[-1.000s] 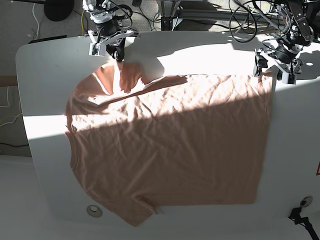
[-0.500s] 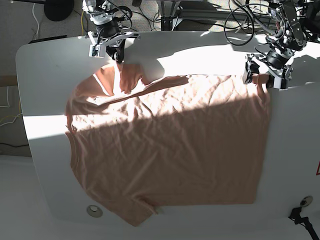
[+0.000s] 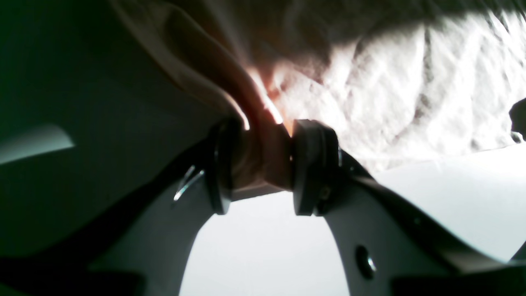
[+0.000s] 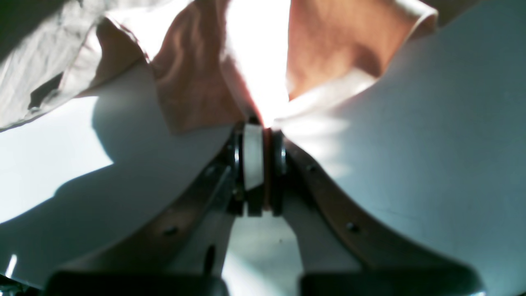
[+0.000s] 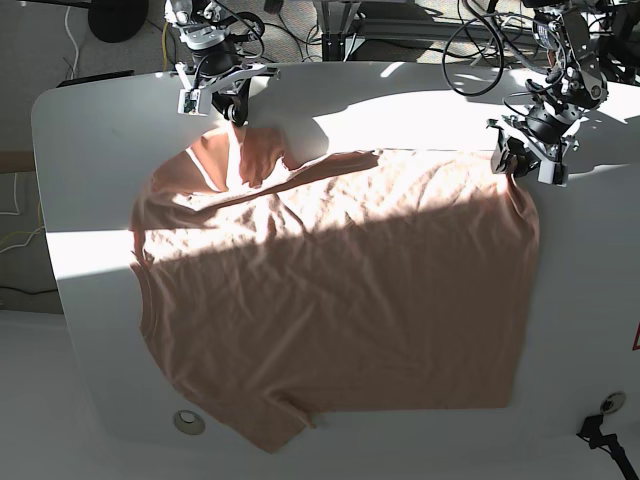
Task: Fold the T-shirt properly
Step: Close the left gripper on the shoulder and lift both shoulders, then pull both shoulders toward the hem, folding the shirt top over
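Salmon cloth bunches between the pads of the left gripper (image 3: 261, 164) in the left wrist view, one thick fold of the single T-shirt (image 3: 390, 94) clamped just above the white table (image 3: 431, 197). Pinched flat in the right wrist view, a thin edge of the T-shirt (image 4: 197, 82) sits in the right gripper (image 4: 263, 164), its pads nearly touching. From the base view, one T-shirt (image 5: 340, 290) lies spread and wrinkled, half in shadow, across the table (image 5: 90, 130), with two grippers at its far edge, left gripper (image 5: 527, 155) and right gripper (image 5: 232, 108), each holding cloth; no writing is readable.
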Action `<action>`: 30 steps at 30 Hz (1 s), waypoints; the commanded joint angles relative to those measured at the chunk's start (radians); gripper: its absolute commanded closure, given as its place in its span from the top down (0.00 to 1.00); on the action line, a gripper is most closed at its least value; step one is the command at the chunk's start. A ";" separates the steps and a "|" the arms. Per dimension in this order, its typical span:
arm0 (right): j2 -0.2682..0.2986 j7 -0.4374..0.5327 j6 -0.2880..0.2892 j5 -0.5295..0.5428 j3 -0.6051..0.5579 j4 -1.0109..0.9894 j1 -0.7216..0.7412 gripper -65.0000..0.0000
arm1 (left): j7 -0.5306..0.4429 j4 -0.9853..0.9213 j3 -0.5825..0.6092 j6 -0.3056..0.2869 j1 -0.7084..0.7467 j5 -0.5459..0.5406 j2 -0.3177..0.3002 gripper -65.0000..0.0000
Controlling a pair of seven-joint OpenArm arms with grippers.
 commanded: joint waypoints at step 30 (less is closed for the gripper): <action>0.004 -0.046 -0.017 -0.006 0.002 0.289 -0.336 0.00 | 0.021 0.436 -0.004 -0.007 0.375 0.009 -0.035 0.00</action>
